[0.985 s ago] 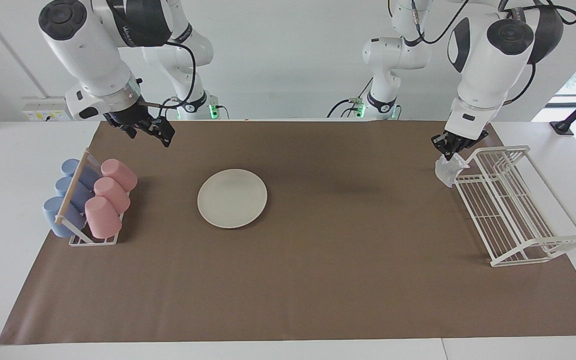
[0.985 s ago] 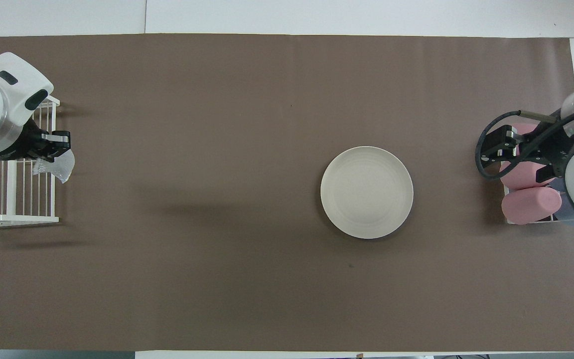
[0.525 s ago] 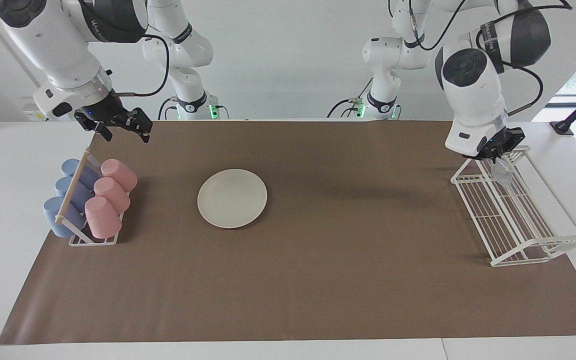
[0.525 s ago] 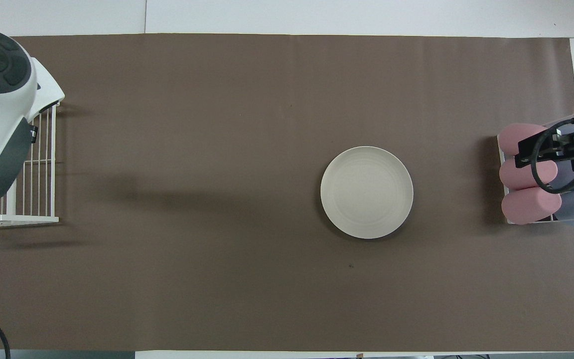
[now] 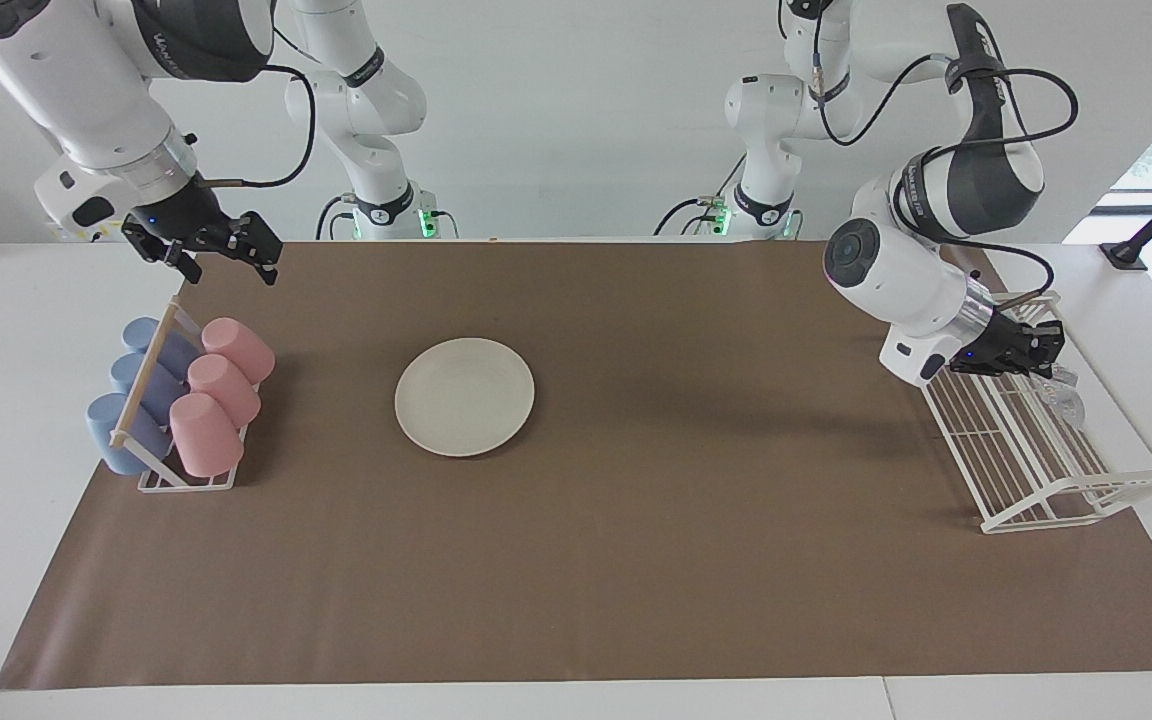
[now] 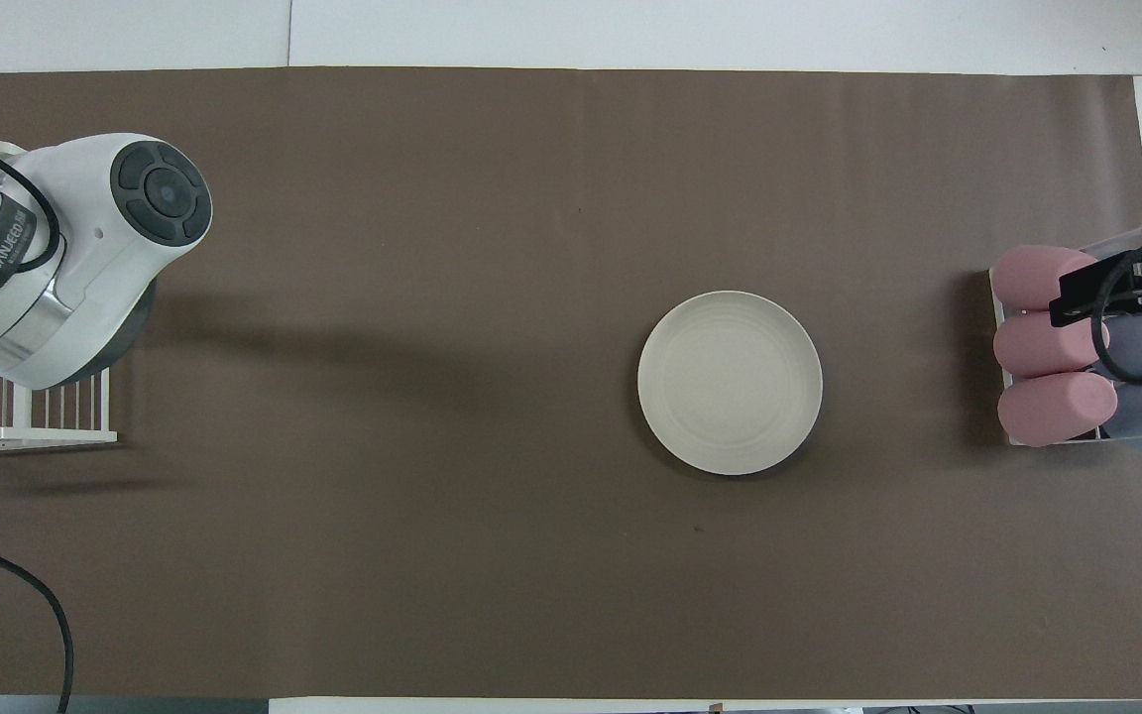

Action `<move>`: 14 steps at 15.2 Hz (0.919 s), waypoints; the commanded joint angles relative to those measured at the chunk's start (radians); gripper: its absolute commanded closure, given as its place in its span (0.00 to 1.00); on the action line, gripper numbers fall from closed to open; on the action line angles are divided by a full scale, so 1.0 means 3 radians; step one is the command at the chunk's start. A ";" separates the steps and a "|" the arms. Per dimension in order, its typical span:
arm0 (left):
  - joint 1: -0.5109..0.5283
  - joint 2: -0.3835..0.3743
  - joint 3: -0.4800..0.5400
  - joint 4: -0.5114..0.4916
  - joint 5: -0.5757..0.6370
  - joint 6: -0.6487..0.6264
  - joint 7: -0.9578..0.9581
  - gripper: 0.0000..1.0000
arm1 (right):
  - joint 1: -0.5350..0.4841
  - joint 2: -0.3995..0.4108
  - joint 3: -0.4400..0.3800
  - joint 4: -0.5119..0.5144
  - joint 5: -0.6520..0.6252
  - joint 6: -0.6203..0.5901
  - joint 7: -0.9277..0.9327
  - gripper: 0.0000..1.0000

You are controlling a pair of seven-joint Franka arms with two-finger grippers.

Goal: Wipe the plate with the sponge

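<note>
The cream-white plate lies on the brown mat, toward the right arm's end of the table, with nothing on it. My left gripper is low over the white wire rack, turned sideways and shut on the silvery sponge. The sponge hangs down onto the rack's wires. In the overhead view the left arm's body hides that gripper and the sponge. My right gripper is open and empty, up in the air over the cup holder.
A holder with pink cups and blue cups stands at the right arm's end of the mat. The wire rack stands at the left arm's end. The brown mat covers most of the table.
The left arm has swung the sponge from beside the rack to over its wires and turned sideways. The right gripper has drawn away from the plate, to over the cup holder.
</note>
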 commanded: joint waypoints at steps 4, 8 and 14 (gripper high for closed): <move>0.0118 0.0026 -0.0001 -0.0226 0.0092 0.0055 -0.0728 1.00 | -0.0005 -0.0084 0.0020 -0.0084 -0.0044 0.0012 -0.0074 0.00; 0.0113 0.0021 -0.0001 -0.0390 0.0092 0.0095 -0.1036 1.00 | -0.0005 -0.0084 0.0020 -0.0084 -0.0044 0.0012 -0.0074 0.00; 0.0113 0.0026 -0.0006 -0.0411 0.0062 0.0198 -0.1077 0.90 | -0.0005 -0.0084 0.0020 -0.0084 -0.0044 0.0012 -0.0074 0.00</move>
